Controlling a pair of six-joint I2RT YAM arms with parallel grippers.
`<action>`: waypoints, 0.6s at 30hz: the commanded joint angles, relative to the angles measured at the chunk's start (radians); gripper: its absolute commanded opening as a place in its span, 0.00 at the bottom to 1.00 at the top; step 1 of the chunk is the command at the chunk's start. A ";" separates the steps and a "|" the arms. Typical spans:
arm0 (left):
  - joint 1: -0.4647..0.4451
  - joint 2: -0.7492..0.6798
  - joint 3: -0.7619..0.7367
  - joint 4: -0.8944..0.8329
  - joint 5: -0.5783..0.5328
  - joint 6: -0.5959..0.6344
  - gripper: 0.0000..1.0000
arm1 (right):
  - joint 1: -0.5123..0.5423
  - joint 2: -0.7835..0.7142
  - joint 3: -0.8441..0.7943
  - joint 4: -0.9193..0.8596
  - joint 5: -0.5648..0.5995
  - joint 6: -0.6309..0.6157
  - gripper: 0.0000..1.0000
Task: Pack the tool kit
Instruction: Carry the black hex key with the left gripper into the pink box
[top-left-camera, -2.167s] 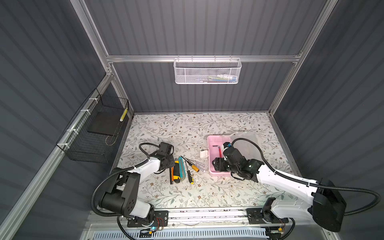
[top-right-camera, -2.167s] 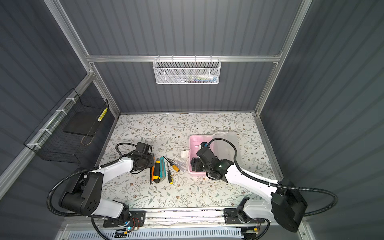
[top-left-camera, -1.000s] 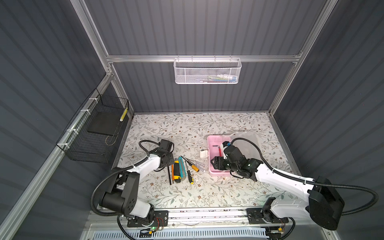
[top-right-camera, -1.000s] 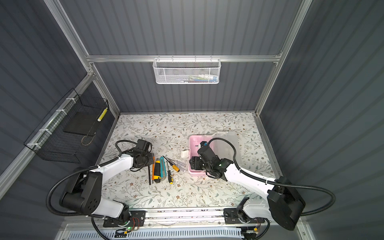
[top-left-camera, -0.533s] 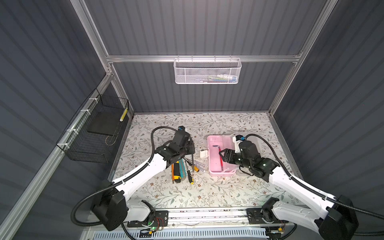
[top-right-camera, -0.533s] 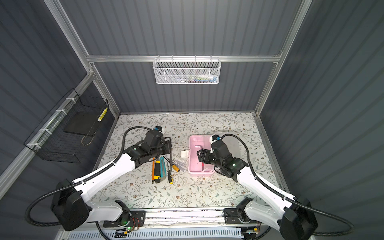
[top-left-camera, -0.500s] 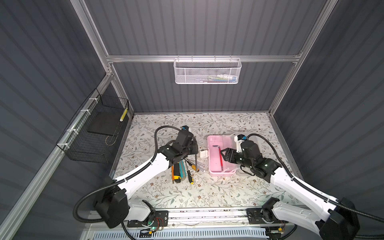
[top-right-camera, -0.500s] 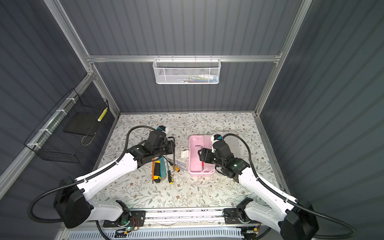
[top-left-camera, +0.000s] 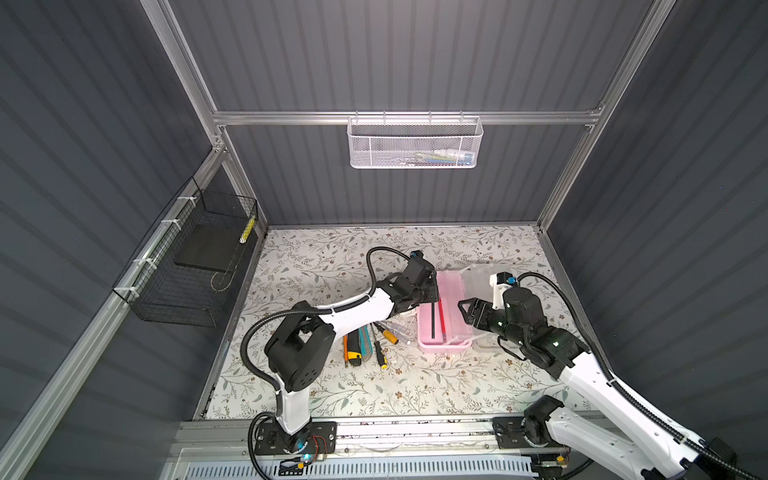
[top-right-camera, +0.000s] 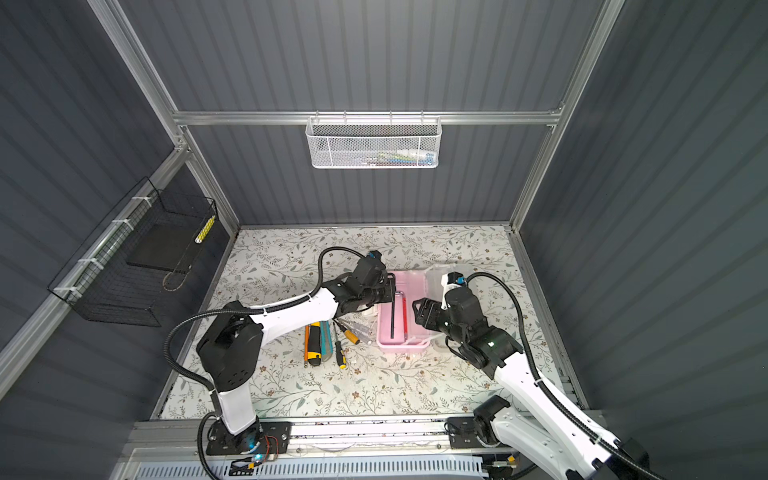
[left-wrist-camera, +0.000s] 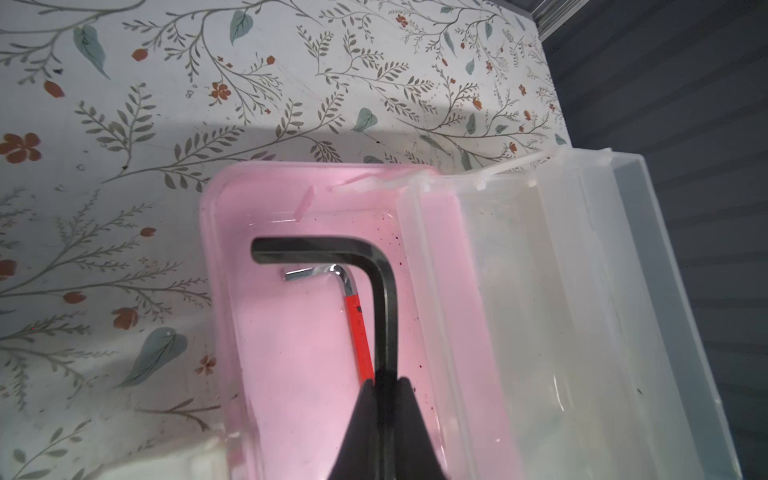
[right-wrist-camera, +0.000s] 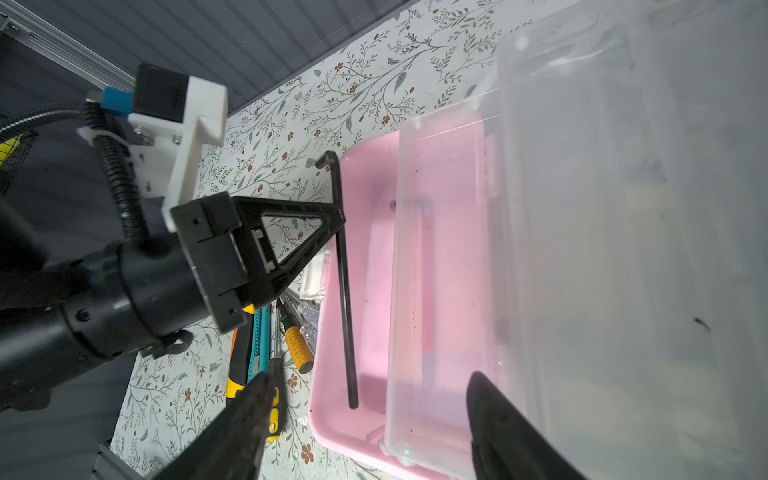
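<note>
Here left gripper (left-wrist-camera: 384, 382) pinches black hex key (left-wrist-camera: 384, 316) over pink box (left-wrist-camera: 282, 353).

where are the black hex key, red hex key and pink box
black hex key (left-wrist-camera: 383, 316): left wrist view, long shaft
red hex key (left-wrist-camera: 358, 332): left wrist view, red sleeve
pink box (left-wrist-camera: 212, 270): left wrist view, rim
</note>
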 joint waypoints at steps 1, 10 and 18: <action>-0.009 0.033 0.081 0.021 0.017 -0.022 0.00 | -0.007 -0.003 -0.034 -0.006 0.003 -0.002 0.73; -0.021 0.119 0.118 -0.050 -0.023 -0.062 0.00 | -0.009 0.042 -0.056 0.032 -0.023 -0.007 0.74; -0.022 0.151 0.144 -0.094 -0.032 -0.066 0.15 | -0.011 0.050 -0.040 0.027 -0.018 -0.025 0.75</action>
